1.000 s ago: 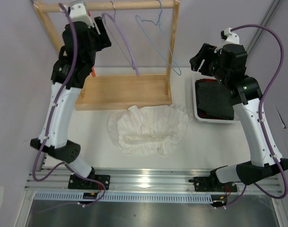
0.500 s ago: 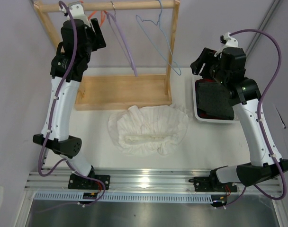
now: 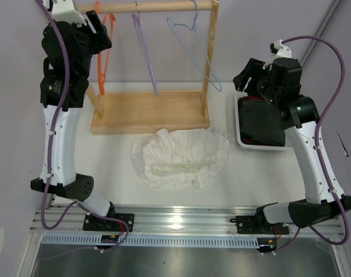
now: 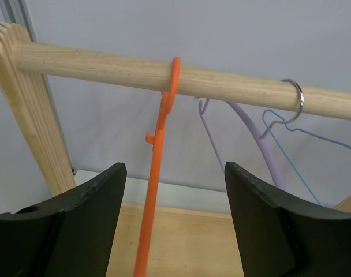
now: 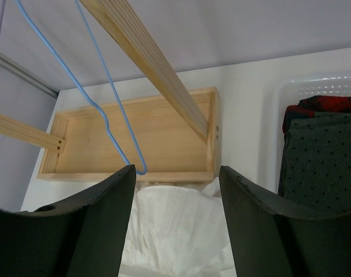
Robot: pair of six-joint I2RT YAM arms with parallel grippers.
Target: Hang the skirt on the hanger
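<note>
I see my left claw (image 4: 174, 173) spread, facing the hanger (image 4: 158, 156) on the rail (image 4: 94, 64). My right claw (image 5: 176, 173) is spread, empty. The skirt (image 3: 181, 157) lies on the surface (image 3: 250, 173).

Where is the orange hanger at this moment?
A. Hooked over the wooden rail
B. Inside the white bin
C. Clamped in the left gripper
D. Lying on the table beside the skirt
A: the orange hanger has its hook looped over the wooden rail. It hangs free in the gap of the open left gripper, touching neither side.
</note>
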